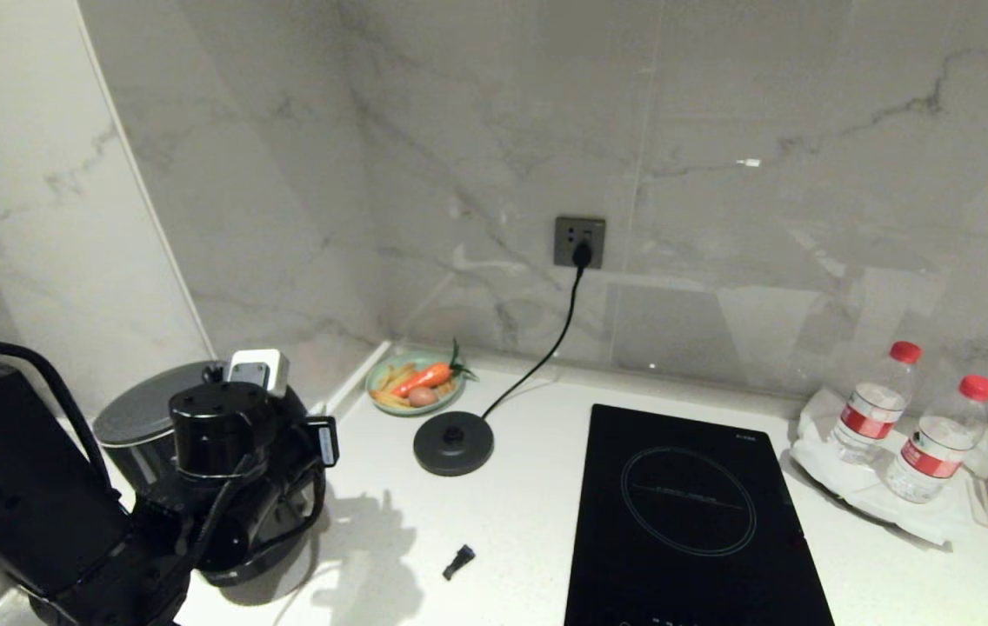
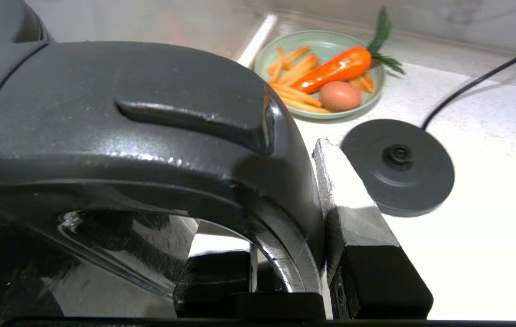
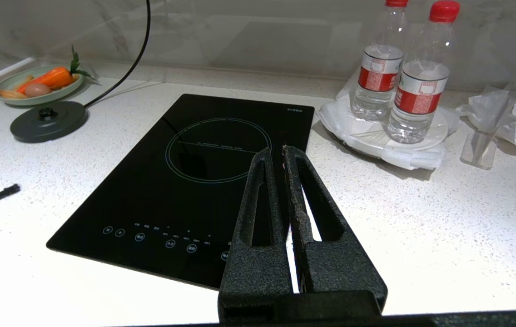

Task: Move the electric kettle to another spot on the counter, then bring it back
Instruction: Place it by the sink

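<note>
Gripping the loop handle of the kettle (image 2: 117, 136), the left pincer (image 2: 290, 254) is clamped on what looks a rigid, glossy, probably weighty body held above the table (image 1: 529, 522); only the wrist view shows that hold, the base disc (image 2: 399, 165) just beyond, while the right pincer (image 3: 280, 159) hangs closed and empty.

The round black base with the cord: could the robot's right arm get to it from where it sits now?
Probably yes. The right end effector hangs shut over the hob, and only flat hob glass and open counter lie between it and the base. Whether the arm stretches that far is unclear.
</note>
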`<state>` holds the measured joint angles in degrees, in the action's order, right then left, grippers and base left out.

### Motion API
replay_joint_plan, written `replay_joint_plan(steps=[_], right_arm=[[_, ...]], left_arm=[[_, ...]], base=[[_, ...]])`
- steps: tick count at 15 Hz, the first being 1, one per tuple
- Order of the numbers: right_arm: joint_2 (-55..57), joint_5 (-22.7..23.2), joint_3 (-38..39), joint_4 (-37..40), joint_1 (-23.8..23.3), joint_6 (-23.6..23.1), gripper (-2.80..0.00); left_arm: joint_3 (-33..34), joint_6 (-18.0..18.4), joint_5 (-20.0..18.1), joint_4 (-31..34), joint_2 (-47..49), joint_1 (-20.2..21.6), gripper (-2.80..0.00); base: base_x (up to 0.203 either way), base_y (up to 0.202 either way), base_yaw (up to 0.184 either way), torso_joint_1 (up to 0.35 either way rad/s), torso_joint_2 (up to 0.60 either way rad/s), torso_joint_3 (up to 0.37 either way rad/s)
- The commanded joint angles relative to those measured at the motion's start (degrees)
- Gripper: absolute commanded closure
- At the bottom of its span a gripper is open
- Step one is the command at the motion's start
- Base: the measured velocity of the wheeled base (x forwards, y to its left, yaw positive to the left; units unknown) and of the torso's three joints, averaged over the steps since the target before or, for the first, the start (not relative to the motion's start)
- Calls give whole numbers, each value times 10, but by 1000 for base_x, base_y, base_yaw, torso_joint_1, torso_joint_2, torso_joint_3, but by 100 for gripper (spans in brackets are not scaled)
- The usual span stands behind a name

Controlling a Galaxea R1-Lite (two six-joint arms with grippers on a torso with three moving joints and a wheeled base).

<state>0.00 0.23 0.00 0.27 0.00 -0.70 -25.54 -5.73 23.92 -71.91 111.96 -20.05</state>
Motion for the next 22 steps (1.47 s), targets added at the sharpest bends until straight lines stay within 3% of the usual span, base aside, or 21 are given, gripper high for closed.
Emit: replay_joint_plan(steps=[1,4,6,12,22], right_arm=[[0,0,0,0,0,0,0],[0,0,0,0,0,0,0],[0,0,0,0,0,0,0],[0,0,0,0,0,0,0],[0,0,0,0,0,0,0]], left_arm=[[0,0,-15,-44,66,12,0],[-2,10,-28,-134,152,31,0],[0,25,-34,-155,189,51,0],[9,29,-56,-158,185,84,0],[13,29,-53,-158,182,84,0]], base=[[0,0,0,0,0,0],[0,0,0,0,0,0],[0,0,0,0,0,0],[0,0,0,0,0,0],[0,0,0,0,0,0]])
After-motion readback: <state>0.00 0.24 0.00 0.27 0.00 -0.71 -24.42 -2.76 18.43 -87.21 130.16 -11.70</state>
